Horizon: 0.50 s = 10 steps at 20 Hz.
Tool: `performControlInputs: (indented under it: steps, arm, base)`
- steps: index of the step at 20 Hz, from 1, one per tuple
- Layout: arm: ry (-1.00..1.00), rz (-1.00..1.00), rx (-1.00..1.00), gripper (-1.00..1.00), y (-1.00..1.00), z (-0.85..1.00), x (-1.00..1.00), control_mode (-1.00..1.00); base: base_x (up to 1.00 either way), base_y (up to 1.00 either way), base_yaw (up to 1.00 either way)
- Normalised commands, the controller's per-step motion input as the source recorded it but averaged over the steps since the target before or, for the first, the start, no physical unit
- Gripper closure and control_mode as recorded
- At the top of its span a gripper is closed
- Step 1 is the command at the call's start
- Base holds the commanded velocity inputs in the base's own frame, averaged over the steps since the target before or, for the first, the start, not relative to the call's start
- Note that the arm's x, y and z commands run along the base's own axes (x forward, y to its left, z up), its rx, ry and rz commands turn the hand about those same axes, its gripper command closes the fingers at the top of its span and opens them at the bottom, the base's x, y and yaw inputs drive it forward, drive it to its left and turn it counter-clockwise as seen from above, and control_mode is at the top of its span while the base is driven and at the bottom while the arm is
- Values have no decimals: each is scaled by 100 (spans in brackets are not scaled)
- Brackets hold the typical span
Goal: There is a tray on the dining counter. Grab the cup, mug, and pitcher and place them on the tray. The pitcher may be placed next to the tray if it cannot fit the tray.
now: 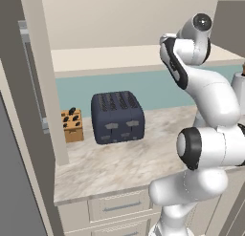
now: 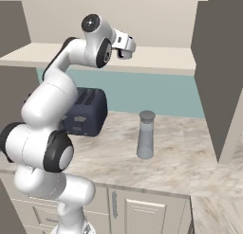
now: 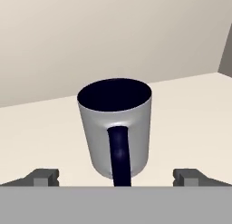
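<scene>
The mug (image 3: 115, 128) stands upright on a cream shelf (image 3: 190, 114). Its outside is pale grey, its inside is dark, and its dark handle (image 3: 120, 157) faces the hand camera. My gripper (image 3: 117, 177) is open just short of it, one fingertip (image 3: 45, 177) on each side, touching nothing. In the right base view the gripper (image 2: 126, 47) is raised at the level of the high shelf (image 2: 161, 58). The pitcher (image 2: 145, 135), tall grey glass with a silvery lid, stands on the marble counter (image 2: 180, 157) below. The tray, cup and dining counter are out of view.
A dark blue toaster (image 1: 117, 116) sits at the back of the marble counter (image 1: 119, 168), with a small wooden knife block (image 1: 72, 125) to its left. A tall cabinet side (image 1: 43, 77) rises on the left. Another cabinet (image 2: 218, 72) hangs at the right.
</scene>
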Motion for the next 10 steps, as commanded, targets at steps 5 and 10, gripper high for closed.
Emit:
performControlInputs:
  steps: [5,10]
  arm:
    - [0,0,0,-100,-13,0,20,-100]
    - [0,0,0,-100,-1,-4,14,-100]
  base:
    - [0,0,0]
    - [0,0,0]
